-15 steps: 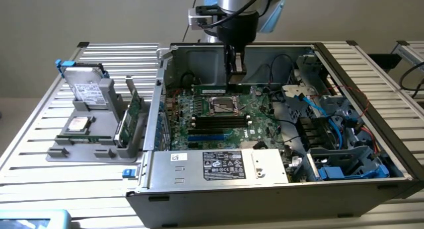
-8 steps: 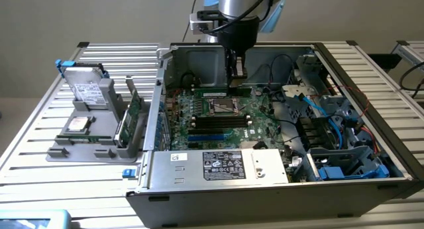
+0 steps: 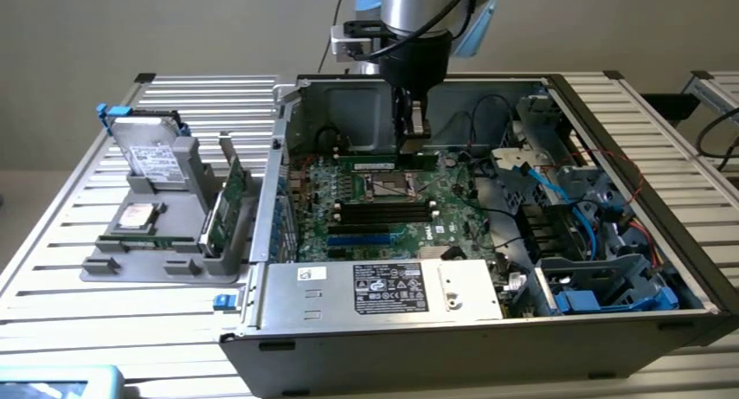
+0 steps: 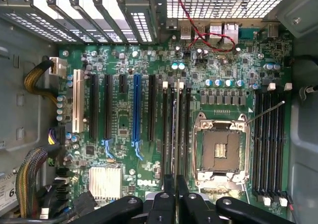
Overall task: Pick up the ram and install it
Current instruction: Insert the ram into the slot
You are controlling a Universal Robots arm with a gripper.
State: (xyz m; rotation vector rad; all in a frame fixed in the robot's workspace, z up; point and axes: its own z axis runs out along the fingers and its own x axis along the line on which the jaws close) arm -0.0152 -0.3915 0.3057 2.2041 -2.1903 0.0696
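The ram is gripped edge-on by the closed pincer, over the slots beside the CPU socket on the motherboard. It should be kept upright, lined along one slot, and pressed down evenly.

Above the computer case, the arm is cut off; the ram stands face-on, one long face showing.

Case open on top: clear air straight above the socket. End effector hangs just beside the socket, clamped on the ram. Cables crowd the socket's far side, toward the exterior view's right. The power supply walls off the socket's near side there.
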